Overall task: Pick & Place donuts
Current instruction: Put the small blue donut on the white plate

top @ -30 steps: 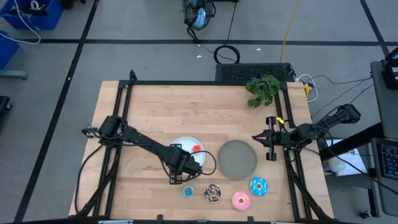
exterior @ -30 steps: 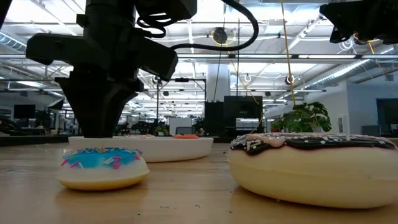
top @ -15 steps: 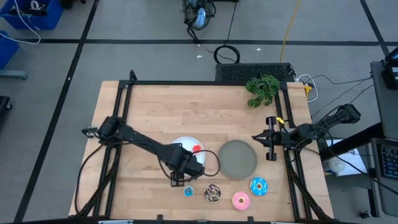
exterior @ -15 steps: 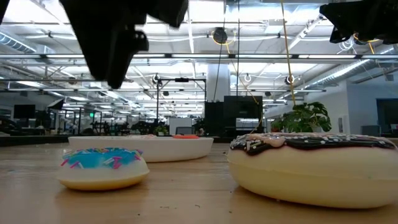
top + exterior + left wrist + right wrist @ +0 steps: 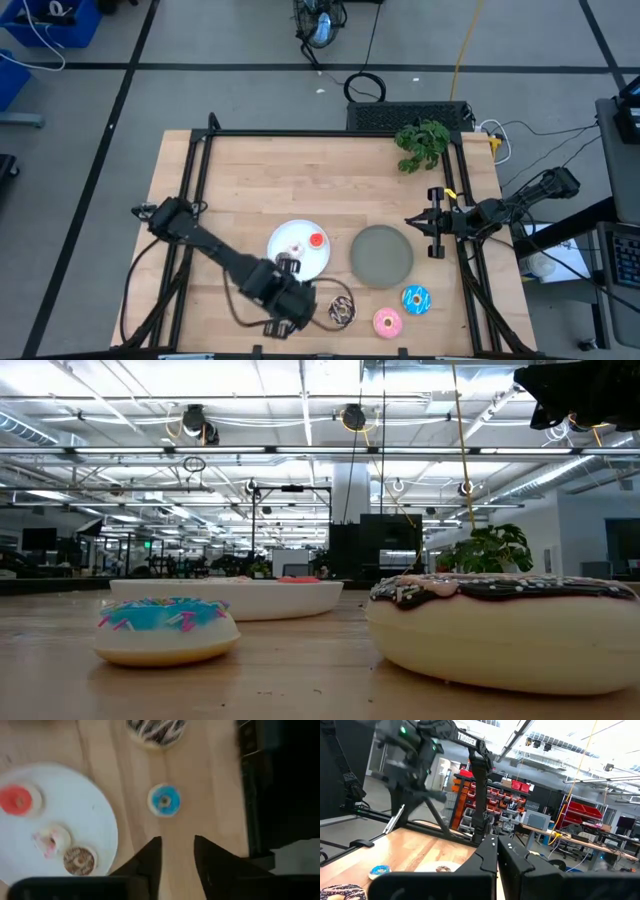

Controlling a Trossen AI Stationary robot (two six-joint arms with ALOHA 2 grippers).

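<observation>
Just beyond the left end effector [image 5: 177, 854], apart, the tiny blue donut [image 5: 164, 800].

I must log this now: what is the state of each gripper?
Left gripper: open, holding nothing.
Right gripper: shut, holding nothing.

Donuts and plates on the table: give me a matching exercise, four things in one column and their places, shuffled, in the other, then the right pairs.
Things:
1. red donut
2. small blue donut
3. pink donut
4. grey plate

Places:
A. between the white plate and the right hand
B. on bare wood ahead of the open left hand
C. on the white plate
D. between the chocolate-drizzled donut and the blue sprinkled donut

Pairs: 1-C, 2-B, 3-D, 4-A.
</observation>
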